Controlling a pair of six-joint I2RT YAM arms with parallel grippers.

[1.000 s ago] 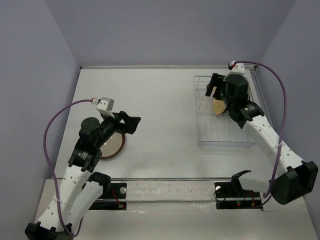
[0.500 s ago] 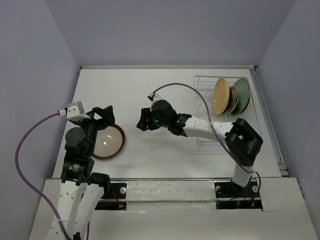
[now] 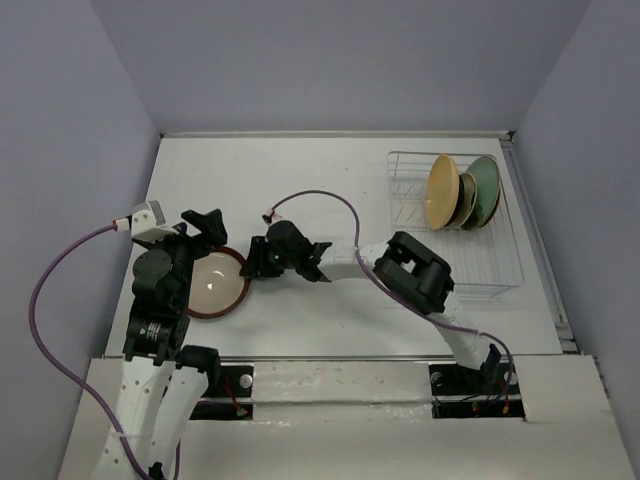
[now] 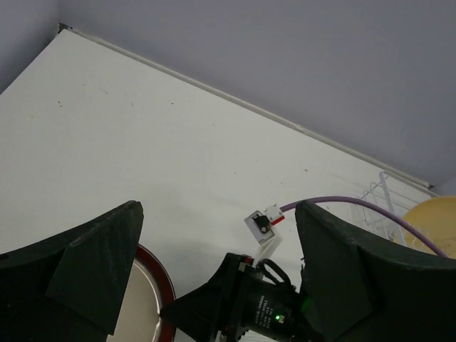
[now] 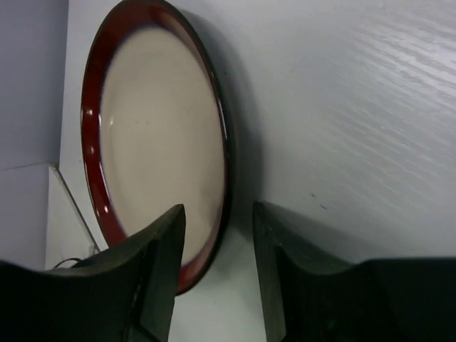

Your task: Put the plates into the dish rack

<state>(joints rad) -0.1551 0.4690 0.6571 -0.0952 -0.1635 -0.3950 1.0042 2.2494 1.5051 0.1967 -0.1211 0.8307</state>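
Right gripper [image 3: 250, 264] now sits much farther left than half a second ago, off mid-table and up against the plate [image 3: 218, 285]. The left gripper [image 3: 203, 220] has barely shifted.

The plate, cream with a red-brown rim, lies flat on the table [image 3: 330, 180] at the left side, well apart from the rack [image 3: 470, 255]. From the plate the rack is at about 2 to 3 o'clock in the top view. Being round, the plate has no long axis to line up with; what counts is the rim.

The right gripper is at the plate's 2 o'clock edge, so the plate lies at about 8 o'clock from it. The right wrist view shows its fingers [image 5: 153, 278] spread, with the near rim running into the gap between them. The jaws are parted and hold nothing. I cannot tell whether either finger touches the rim yet.

The left gripper hovers high above the plate's 12 o'clock edge, also spread wide and empty, with the rim showing low between its fingers in its own view. Only the right one is close; it looks better placed to pinch the rim, and it is on the rack's side.

Other plates [image 3: 443, 190] stand on edge at the rack's far end.
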